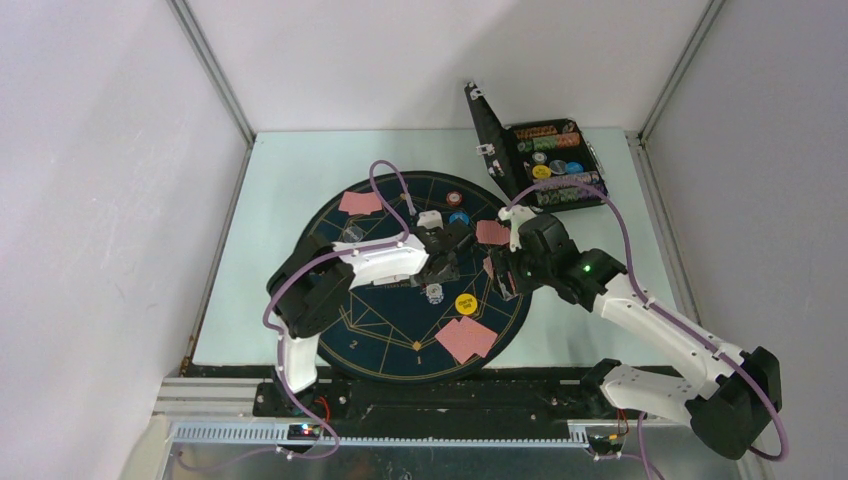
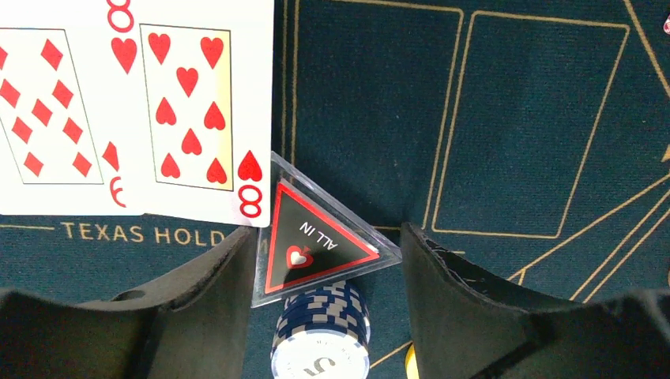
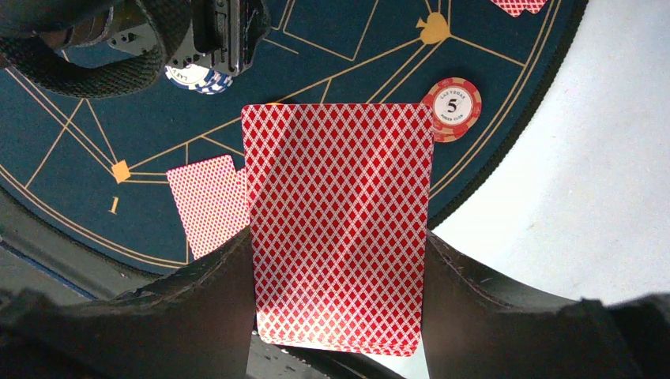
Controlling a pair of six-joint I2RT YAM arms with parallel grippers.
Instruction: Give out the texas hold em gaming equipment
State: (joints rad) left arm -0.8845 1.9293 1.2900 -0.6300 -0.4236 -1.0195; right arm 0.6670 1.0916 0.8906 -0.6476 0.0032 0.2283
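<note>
My left gripper [image 1: 447, 262] hangs over the middle of the mat. In the left wrist view [image 2: 328, 253] its jaws close on the corners of a clear triangular "ALL IN" marker [image 2: 316, 241], held above a stack of blue chips [image 2: 320, 335]. Two face-up cards [image 2: 134, 103] lie just beyond. My right gripper [image 1: 497, 272] [image 3: 340, 245] is shut on a red-backed deck [image 3: 340, 229] over the mat's right side. Face-down cards lie on the mat at the far left [image 1: 360, 202], right [image 1: 492, 232] and near edge [image 1: 466, 338]. A yellow disc [image 1: 464, 303] lies nearby.
The round dark-blue mat [image 1: 375, 320] fills the table's middle. A black hinged case [image 1: 545, 160] stands open at the back right with rows of chips. A red chip [image 1: 454, 197] [image 3: 451, 109] and a blue chip [image 1: 459, 217] lie on the mat's far side.
</note>
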